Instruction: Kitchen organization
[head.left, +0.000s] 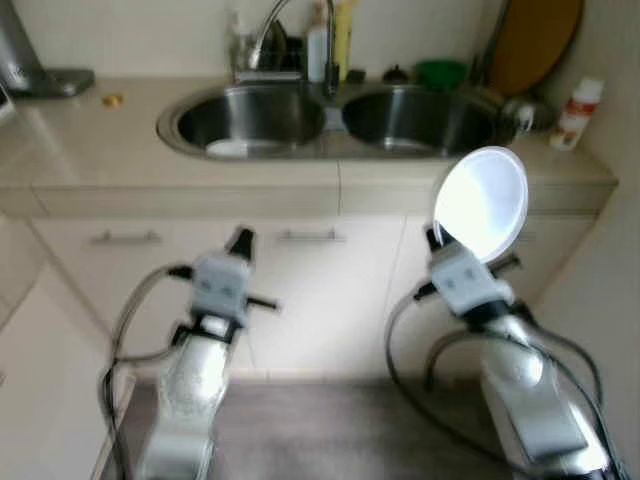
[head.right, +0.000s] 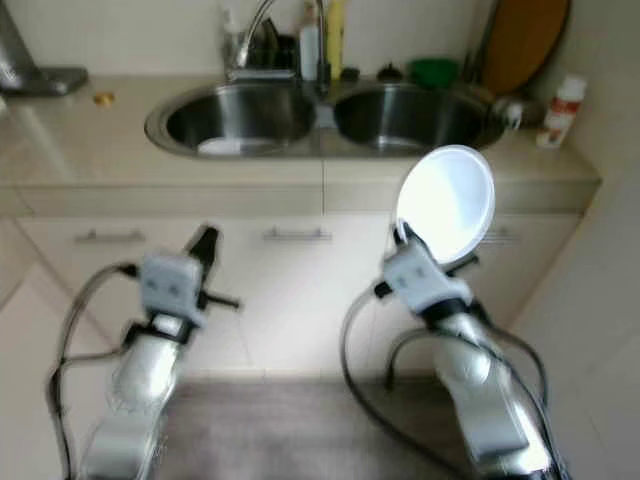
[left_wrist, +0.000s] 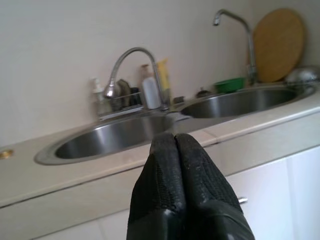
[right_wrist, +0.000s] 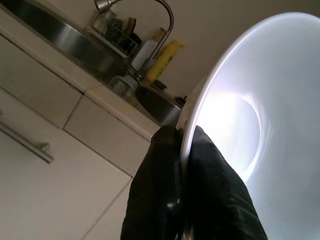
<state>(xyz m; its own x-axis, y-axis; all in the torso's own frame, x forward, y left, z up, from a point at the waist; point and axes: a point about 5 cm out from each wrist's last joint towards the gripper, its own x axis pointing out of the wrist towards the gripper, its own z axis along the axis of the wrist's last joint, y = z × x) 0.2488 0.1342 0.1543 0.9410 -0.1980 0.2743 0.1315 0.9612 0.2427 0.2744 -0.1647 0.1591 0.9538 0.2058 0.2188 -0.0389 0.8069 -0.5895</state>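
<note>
So the right claw (right_wrist: 182, 145) is pinching a white bowl (head.left: 482, 203) by its rim, one black finger on each face, holding it up on edge at about 2 o'clock from the middle of the head view, in front of the counter (head.left: 90, 160) edge and the cabinet fronts. The left claw (left_wrist: 175, 150) has its fingers pressed together with nothing between them, sitting low at about 8 o'clock, pointing at the sink.

Around it: a double steel sink (head.left: 250, 120) runs along the counter at 12 o'clock, with something white and flat lying in the left basin (head.left: 228, 148). A curved faucet (head.left: 270, 25) stands behind the basins, and a second, taller tap (left_wrist: 235, 25) is behind the right basin. By the faucet there's a white bottle (head.left: 318, 50) and a yellow bottle (head.left: 344, 35), plus a green bowl (head.left: 441, 72) further right. A round wooden board (head.left: 535, 40) leans against the wall at 1 o'clock, and a white bottle with a red label (head.left: 575, 112) stands at the counter's right end, near the wall. A small gold-coloured bit (head.left: 112, 100) sits on the counter at 10 o'clock. Cabinet handles (head.left: 310, 236) run below.

Labels are way too blurry, can't read any writing.
</note>
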